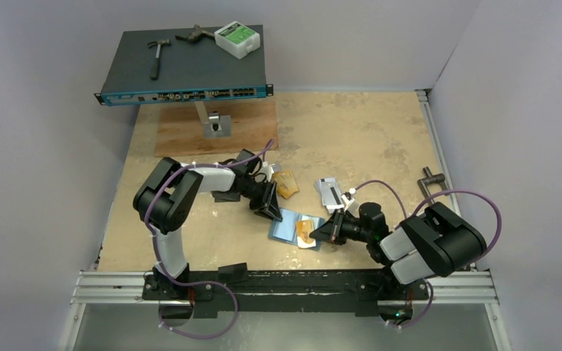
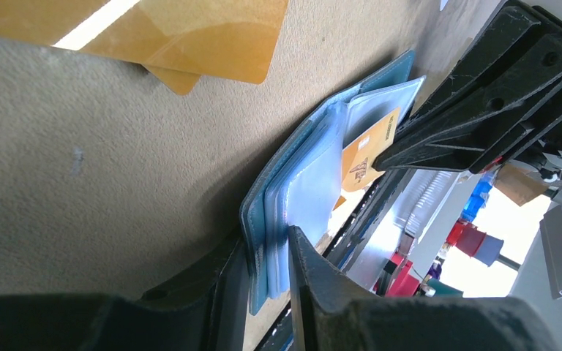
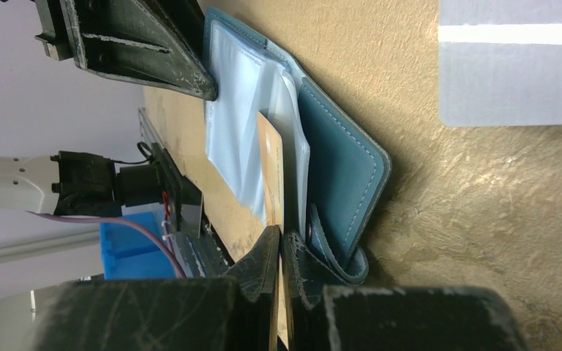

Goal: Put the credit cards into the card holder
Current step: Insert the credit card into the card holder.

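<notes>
Surface: one tan, mottled table (image 1: pixel 380 139), enclosed by grey walls.
Network switch (image 1: pixel 183 66): one, far left, raised above the table. It carries one hammer (image 1: pixel 159 55), one pair of pliers (image 1: pixel 194 33) and one white box (image 1: pixel 238 38) with a green label.
Wooden board (image 1: pixel 190 128): one, flat on the table under the switch.
Left gripper (image 2: pixel 265 241): jaws narrowed onto the left edge of the card holder (image 1: pixel 285 223), pinching its cover and clear pockets.
Loose orange cards (image 1: pixel 287 183): two, overlapping, flat on the table just beyond the left gripper, apart from the holder.
Card holder: one, teal, lying open at table centre between the two grippers, pockets facing up.
Held orange card (image 3: pixel 271 168): one, far end lying among the holder's pocket leaves.
Right gripper (image 3: pixel 282 238): jaws fully closed on the near end of the held orange card.
Silver cards (image 1: pixel 329 191): apparently two, overlapping, flat on the table beyond the right gripper, clear of the holder.
</notes>
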You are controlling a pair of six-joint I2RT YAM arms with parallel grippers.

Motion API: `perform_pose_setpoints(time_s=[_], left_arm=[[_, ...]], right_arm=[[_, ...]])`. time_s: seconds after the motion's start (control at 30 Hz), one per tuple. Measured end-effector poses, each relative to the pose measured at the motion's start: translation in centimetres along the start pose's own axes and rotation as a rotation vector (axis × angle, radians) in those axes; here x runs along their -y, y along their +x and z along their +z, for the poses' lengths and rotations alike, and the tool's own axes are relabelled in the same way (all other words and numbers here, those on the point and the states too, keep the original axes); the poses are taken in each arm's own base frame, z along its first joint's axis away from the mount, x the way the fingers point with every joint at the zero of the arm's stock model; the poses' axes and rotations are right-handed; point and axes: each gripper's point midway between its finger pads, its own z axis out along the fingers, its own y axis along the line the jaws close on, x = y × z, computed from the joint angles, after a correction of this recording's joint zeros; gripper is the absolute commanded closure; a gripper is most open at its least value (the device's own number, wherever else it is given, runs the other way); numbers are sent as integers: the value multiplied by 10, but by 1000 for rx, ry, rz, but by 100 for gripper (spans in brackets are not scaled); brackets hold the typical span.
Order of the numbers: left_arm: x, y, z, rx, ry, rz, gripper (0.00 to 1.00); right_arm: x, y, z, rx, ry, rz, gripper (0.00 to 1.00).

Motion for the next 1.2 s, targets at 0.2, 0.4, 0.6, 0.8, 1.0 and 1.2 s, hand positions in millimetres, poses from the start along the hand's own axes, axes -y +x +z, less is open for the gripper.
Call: perform_pose_setpoints(time_s=[0.2,0.4,0.6,0.8,1.0,1.2], left_arm=[[0,0,0,0,0,3,76],[0,0,0,-1,1,6,77],[0,0,0,-2,1,6,77],[1,0,0,-1,3,5,76],[2,-1,1,3,10,4,76],[4,-1,1,3,18,-1,77]], right_arm=[[-2,-2,1,7,-3,1,100],[0,-7,3,26,8,10,100],[3,-11,5,44,27,33,100],[4,-17,7,75,37,46,100],[1,-18,13,76,41,48,100],[-3,-17,19,72,40,40,100]])
